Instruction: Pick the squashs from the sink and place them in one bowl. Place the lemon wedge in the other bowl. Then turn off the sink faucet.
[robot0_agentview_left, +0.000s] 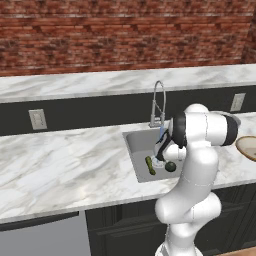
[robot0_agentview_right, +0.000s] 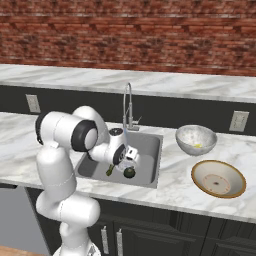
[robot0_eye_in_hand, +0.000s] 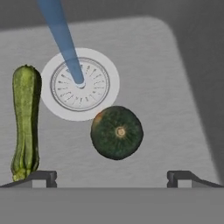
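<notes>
The fingers (robot0_eye_in_hand: 111, 176) stand wide apart, holding nothing, above the sink (robot0_eye_in_hand: 175, 87) floor. Just beyond them lies the round dark squash (robot0_eye_in_hand: 117, 132), the slim one (robot0_eye_in_hand: 25, 122) well to its side — water stream (robot0_eye_in_hand: 63, 43) hitting the drain (robot0_eye_in_hand: 79, 84).

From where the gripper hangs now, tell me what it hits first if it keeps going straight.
Likely the round dark squash, lying between the open gripper fingertips' line and the drain; depth is unclear, so it could meet bare sink floor instead.

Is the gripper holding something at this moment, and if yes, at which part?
Nothing is held. The gripper is open above the sink, with the round squash lying free between and beyond its fingertips.
</notes>
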